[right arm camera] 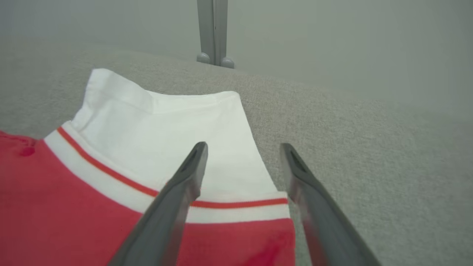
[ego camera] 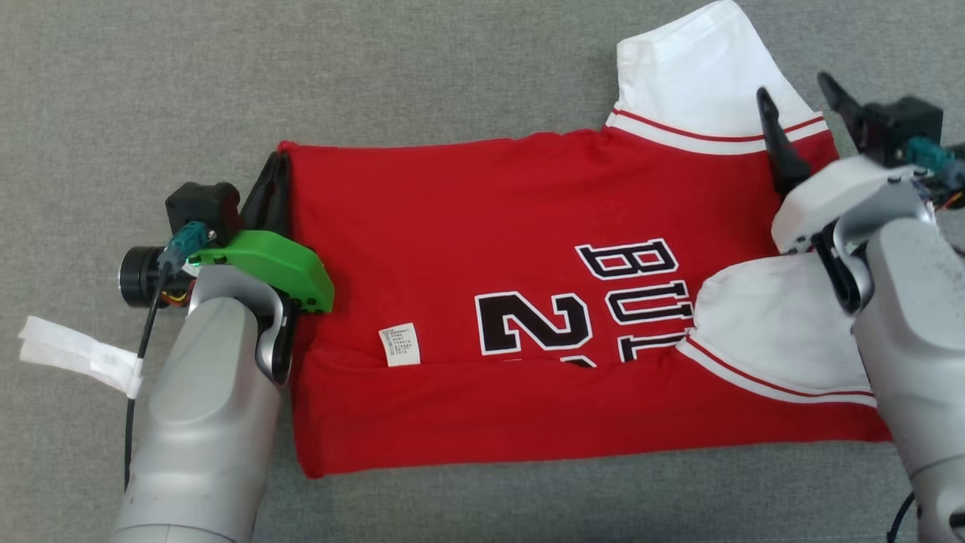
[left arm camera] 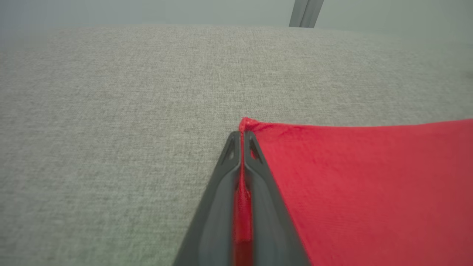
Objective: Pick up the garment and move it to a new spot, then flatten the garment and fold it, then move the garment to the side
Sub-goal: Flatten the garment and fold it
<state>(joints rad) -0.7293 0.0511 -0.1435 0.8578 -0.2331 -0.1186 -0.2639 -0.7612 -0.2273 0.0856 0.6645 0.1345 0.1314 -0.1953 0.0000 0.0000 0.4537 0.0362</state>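
The garment (ego camera: 482, 249) is a red jersey with white sleeves and black lettering, spread on the grey surface with its near part folded over. My left gripper (ego camera: 273, 175) is shut on the garment's far left corner; in the left wrist view the gripper (left arm camera: 242, 137) pinches red cloth (left arm camera: 369, 184) between its fingers. My right gripper (ego camera: 798, 92) stands open above the jersey's far right shoulder. In the right wrist view its fingertips (right arm camera: 244, 147) straddle the edge of the white sleeve (right arm camera: 177, 122), one finger over the cloth, the other over bare surface.
Grey fabric surface (ego camera: 226, 75) lies all around the jersey. A white care label (ego camera: 399, 344) sits on the red cloth. A strip of white tape (ego camera: 75, 353) hangs on my left arm's cable. A grey post (right arm camera: 213, 33) stands beyond the far edge.
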